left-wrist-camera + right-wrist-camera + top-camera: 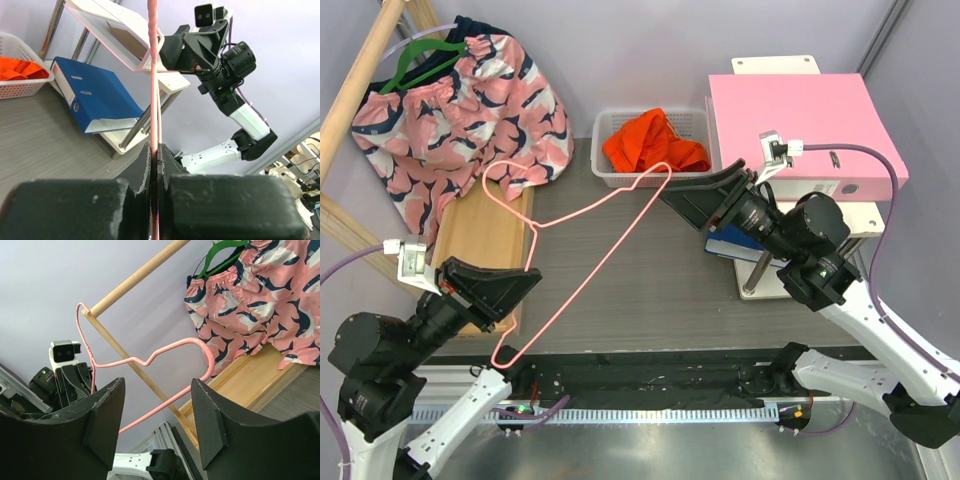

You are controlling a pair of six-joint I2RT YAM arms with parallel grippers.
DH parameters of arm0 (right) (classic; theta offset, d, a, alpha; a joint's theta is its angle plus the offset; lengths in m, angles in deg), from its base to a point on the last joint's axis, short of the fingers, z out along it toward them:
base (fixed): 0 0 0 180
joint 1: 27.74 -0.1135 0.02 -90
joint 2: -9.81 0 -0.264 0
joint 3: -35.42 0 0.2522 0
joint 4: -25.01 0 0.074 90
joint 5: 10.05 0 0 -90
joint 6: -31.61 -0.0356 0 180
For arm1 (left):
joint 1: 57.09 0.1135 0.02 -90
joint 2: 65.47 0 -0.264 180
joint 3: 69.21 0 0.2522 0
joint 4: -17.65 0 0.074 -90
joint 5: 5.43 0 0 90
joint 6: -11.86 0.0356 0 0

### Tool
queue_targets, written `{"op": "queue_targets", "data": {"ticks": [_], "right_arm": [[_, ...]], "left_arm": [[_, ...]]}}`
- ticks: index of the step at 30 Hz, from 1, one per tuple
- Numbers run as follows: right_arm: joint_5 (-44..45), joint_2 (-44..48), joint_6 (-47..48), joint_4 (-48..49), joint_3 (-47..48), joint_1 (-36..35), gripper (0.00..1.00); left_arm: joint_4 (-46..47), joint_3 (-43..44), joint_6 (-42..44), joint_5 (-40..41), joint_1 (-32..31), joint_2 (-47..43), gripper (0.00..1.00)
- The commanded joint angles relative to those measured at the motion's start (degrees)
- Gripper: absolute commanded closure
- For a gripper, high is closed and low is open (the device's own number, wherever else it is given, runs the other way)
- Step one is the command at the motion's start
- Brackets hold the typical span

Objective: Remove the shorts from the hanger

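Top external view: the shorts (653,141), a bright orange bundle, lie crumpled inside the white mesh basket (604,178) at the far side of the table (650,300), off the hanger (582,280). The pale pink wire hanger is raised above the table and runs on a diagonal, from its low corner near my left arm up to a rounded shoulder just in front of the basket's near rim. Its hook curls over the wooden board (480,245).

Left wrist view: my left gripper (155,150) is clenched on the hanger (153,75). The wire rises straight out from between the pressed fingers. Beyond it stand a blue binder (95,102), leaning under a white shelf, and the basket (20,85) with the orange shorts (17,67).

Right wrist view: my right gripper (157,385) is released, its two fingers well apart. The hanger's rounded shoulder (205,352) shows in the gap between them. I cannot tell whether either finger touches the wire.

Seen from above, this gripper (695,195) sits just beside the basket's near right corner. Surroundings: a pink patterned garment (470,110) hangs from a green hanger (415,60) on a wooden rail (360,80) at far left. A pink box (800,120) rests on the shelf at far right.
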Motion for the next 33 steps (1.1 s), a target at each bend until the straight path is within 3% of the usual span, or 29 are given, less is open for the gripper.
{"op": "queue_targets", "data": {"ticks": [1,8,11,17,26,29,33], "right_arm": [[1.61,1.26,-1.05,0.28,0.73,0.13,0.40],[3.45,3.20,0.10,-3.78,0.64,0.13,0.34],[3.19,1.36,-0.34,-4.66,2.13,0.04,0.27],[-0.58,-2.51,-0.52,5.79,1.09,0.13,0.25],[-7.70,-5.59,-9.56,35.32,-7.88,2.41,0.43],[-9.81,-5.77,-10.19,36.66,-7.80,2.50,0.46],[-14.38,-5.33,-8.00,31.23,-6.48,2.94,0.50]], "left_arm": [[2.79,1.15,-0.08,0.55,0.00,-1.22,1.00],[0.32,2.92,2.12,0.03,0.09,0.36,1.00],[0.41,3.09,2.12,-0.32,0.09,0.45,1.00],[1.82,1.42,0.10,-1.91,0.00,-0.25,1.00],[2.52,-0.78,-1.66,-1.73,0.00,-1.04,1.00],[1.64,-0.78,-1.22,-1.38,0.00,-1.04,1.00],[1.29,-0.34,-0.96,-1.82,0.00,-0.87,1.00]]}}
